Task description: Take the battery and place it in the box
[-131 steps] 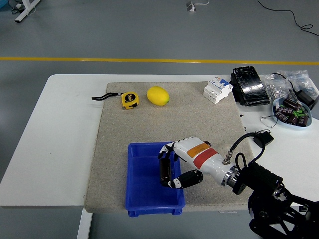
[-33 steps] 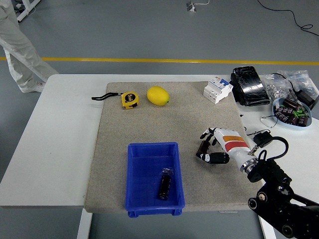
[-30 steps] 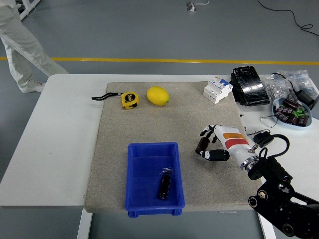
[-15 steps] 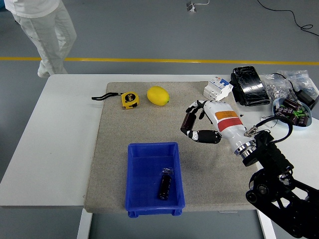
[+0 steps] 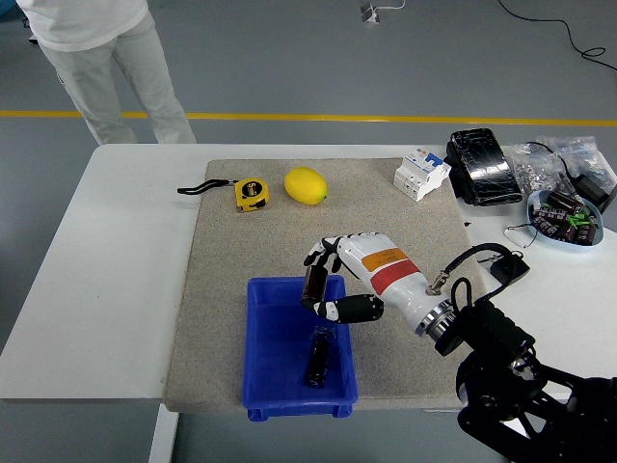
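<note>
White table (image 5: 116, 289) under a beige mat (image 5: 318, 241), with grey floor and a yellow line across the top of the frame. Lowest in the picture, just left of centre, the blue box (image 5: 275, 371) sits at the mat's near edge. One dark battery (image 5: 317, 361) lies on its floor toward the right wall. Above the box's upper right corner hangs the right hand (image 5: 339, 285), its arm entering from the lower right. The fingers are curled around a second dark cylinder (image 5: 313, 285), seemingly another battery held upright between fingertips and thumb. No left arm is visible.

Handling, by judgement: the cell looks rigid, smooth and fairly dense for its bulk, so it may slip or roll (the mat probably damps this, the plastic box floor less so). A hold across the middle of its length, thumb opposite fingers, seems safest, and release close to the box floor would limit bouncing.

Further up lie a yellow tape measure (image 5: 251, 193) and a lemon (image 5: 306, 185). A white circuit breaker (image 5: 421, 173) lies to their right. At the right edge stands a bowl (image 5: 536, 224) of small parts. A person (image 5: 106, 68) stands in the upper left.
</note>
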